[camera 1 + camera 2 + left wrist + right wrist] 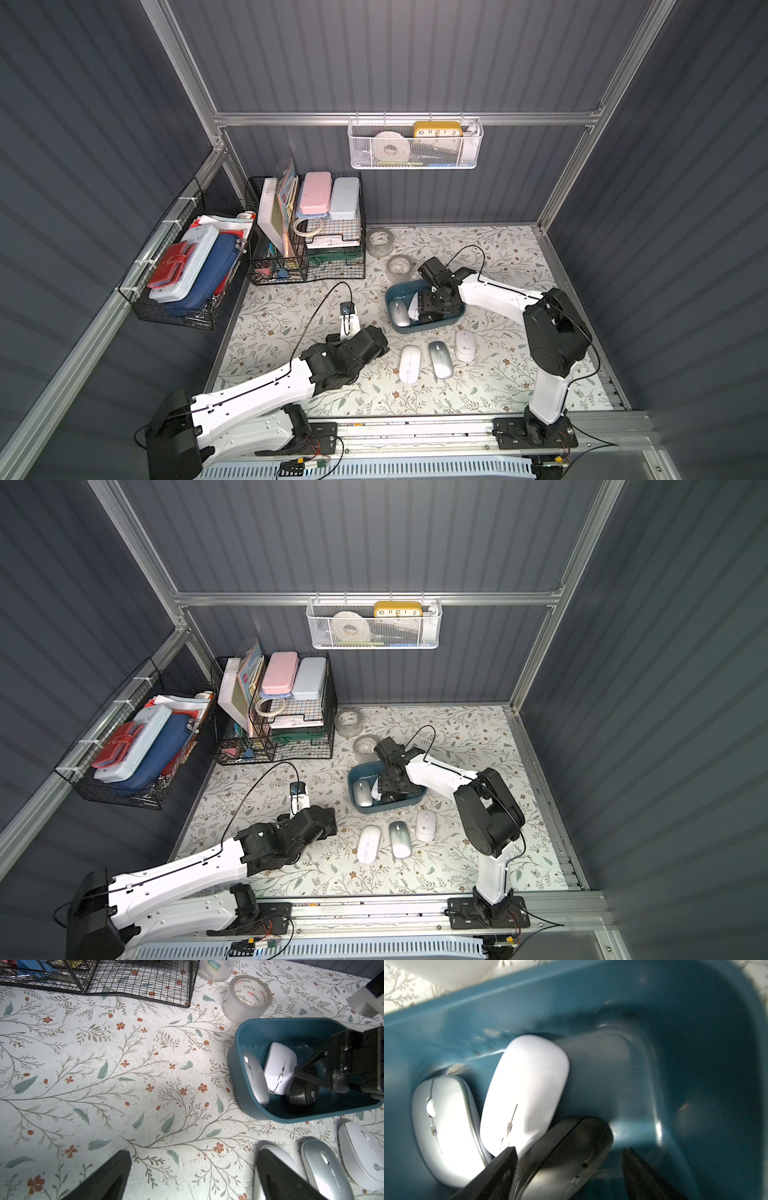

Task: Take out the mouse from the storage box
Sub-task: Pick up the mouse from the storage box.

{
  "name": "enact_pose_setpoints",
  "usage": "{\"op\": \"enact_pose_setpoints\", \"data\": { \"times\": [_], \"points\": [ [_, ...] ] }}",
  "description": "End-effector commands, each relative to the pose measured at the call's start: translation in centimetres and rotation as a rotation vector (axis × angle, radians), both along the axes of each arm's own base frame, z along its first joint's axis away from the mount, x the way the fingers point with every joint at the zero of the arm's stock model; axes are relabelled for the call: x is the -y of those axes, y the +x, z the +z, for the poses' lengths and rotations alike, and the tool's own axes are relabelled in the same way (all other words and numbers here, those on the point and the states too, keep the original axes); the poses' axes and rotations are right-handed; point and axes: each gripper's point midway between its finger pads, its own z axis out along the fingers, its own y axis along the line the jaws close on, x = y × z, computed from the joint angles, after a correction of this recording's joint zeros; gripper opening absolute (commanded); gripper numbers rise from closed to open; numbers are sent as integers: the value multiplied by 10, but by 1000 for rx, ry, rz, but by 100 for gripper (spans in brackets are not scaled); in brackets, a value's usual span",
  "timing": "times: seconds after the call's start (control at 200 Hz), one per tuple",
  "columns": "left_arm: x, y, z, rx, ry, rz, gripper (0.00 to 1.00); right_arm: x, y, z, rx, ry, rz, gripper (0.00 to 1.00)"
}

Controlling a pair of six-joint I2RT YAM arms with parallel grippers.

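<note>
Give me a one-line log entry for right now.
right gripper: open, fingers astride black mouse in storage box | left gripper: open, over table | also in box: silver mouse, white mouse

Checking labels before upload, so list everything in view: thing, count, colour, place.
storage box: one, dark teal, mid-table
mice in the box: three, silver, white, black
mice on the table: three, white, silver, white, in a row in front of the box
tape rolls: two, clear, behind the box
black wire baskets: two, one on the table's far left corner, one hung on the left wall
white mesh basket: one, on the back rail, holding a yellow clock
table: one, floral cover
left gripper: open, over bare table
right gripper: open, inside the box, jaws astride the black mouse
</note>
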Motion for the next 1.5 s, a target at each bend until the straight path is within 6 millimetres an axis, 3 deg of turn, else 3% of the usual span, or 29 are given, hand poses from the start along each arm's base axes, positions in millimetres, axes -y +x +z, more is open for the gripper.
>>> {"op": "enact_pose_setpoints", "data": {
  "times": [0.0, 0.16, 0.465, 0.705, 1.011, 1.246, 1.496],
  "points": [
    [-2, 0, -1, -1, -4, 6, 99, -13, 8, 15, 41, 29, 15, 84],
    [-2, 0, -1, -2, -3, 9, 99, -22, 21, 16, 43, 1, -16, 84],
    [-9, -3, 2, 8, -19, 18, 99, -28, 39, -8, 12, -109, -68, 84],
    [-9, -3, -1, 4, -12, 19, 99, -43, 37, -22, -8, -89, -62, 87],
    [-10, -3, -2, 4, -10, 20, 99, -44, 35, -41, -41, -124, -59, 83],
    [-9, -3, -2, 2, -10, 21, 99, -47, 38, -28, -13, -113, -49, 66],
    [-10, -3, -2, 2, -9, 21, 99, -51, 43, 10, 79, -113, -25, 63]
  ]
}}
